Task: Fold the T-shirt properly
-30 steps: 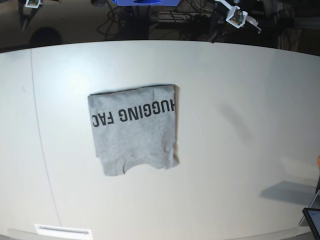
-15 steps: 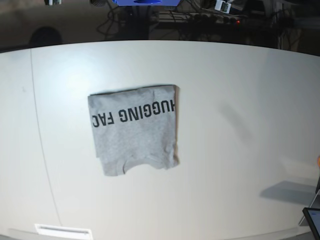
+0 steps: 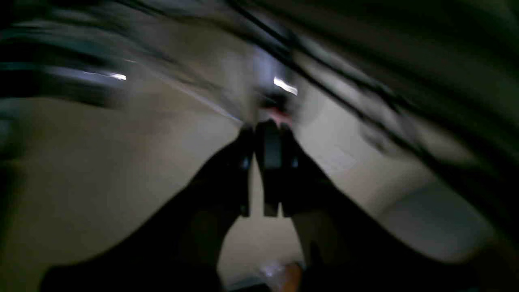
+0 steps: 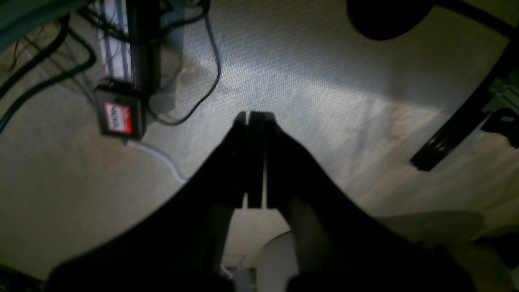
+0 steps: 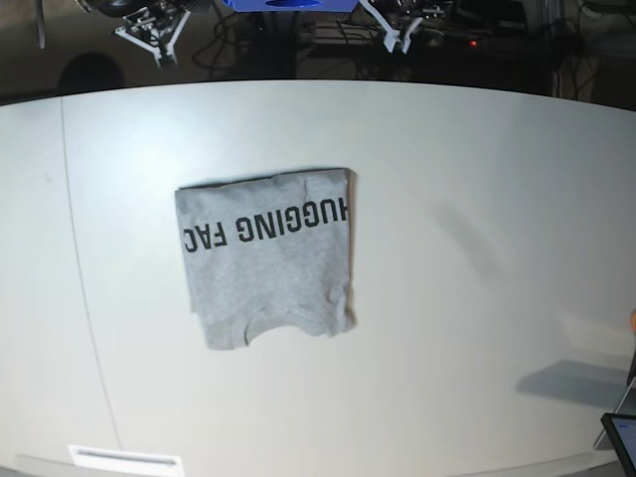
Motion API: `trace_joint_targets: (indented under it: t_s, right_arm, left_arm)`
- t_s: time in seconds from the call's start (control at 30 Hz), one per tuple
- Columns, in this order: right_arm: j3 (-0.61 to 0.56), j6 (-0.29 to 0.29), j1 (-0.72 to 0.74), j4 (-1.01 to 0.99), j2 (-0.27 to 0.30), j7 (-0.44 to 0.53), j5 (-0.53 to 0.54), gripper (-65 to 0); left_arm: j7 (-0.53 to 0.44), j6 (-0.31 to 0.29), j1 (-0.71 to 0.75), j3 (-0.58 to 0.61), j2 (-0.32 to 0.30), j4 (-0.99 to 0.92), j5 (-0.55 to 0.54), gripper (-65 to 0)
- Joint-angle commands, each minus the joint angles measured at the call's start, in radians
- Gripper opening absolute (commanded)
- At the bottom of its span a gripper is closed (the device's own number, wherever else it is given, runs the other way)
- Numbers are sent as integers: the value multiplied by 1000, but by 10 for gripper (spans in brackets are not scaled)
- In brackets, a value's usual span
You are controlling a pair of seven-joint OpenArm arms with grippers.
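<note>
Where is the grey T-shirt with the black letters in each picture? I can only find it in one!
Base view: the T-shirt lies folded on the white table, left of the middle, lettering up.
Left wrist view: not in it; only the shut left gripper over a blurred background.
Right wrist view: not in it; the shut right gripper points at carpet and cables.
Shared landmark: none I can match for sure.

Black left gripper (image 3: 265,140) with long tapered fingers, matching black right gripper (image 4: 255,119), white arm parts
</note>
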Motion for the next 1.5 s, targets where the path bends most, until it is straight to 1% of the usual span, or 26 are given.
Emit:
trace_joint_targets:
  t_s: [0.0, 0.03, 0.1, 0.2, 0.3, 0.37, 0.57, 1.27, 1.47]
  right_arm:
    - [-2, 0, 17, 2, 5, 18, 0, -641]
    - [-2, 0, 23, 2, 5, 40, 0, -641]
    - [-1, 0, 23, 0, -15, 87, 0, -641]
    - [4, 0, 21, -4, -52, 136, 2, -641]
    - [4, -5, 15, -6, -87, 142, 2, -641]
    - [4, -7, 11, -6, -97, 142, 2, -641]
    - [5, -8, -23, -6, -100, 146, 3, -641]
    - [4, -8, -20, -1, -95, 147, 3, -643]
    - [5, -8, -18, -1, -97, 221, 3, -641]
  left_arm:
    - [2, 14, 2, 6, -4, 3, 5, -611]
    - [-2, 35, 1, 6, 0, 3, 10, -611]
    - [-4, 37, -7, 9, 25, 4, 15, -611]
    - [-4, 37, -15, 12, 39, 4, 18, -611]
    - [-4, 37, -15, 12, 49, 4, 18, -611]
    - [-4, 37, -19, 12, 49, 4, 18, -611]
    - [-4, 40, -24, 12, 49, 4, 16, -610]
    - [4, 45, -45, 0, 52, 3, 5, -606]
    - [-2, 45, -47, -2, 52, 3, 4, -606]
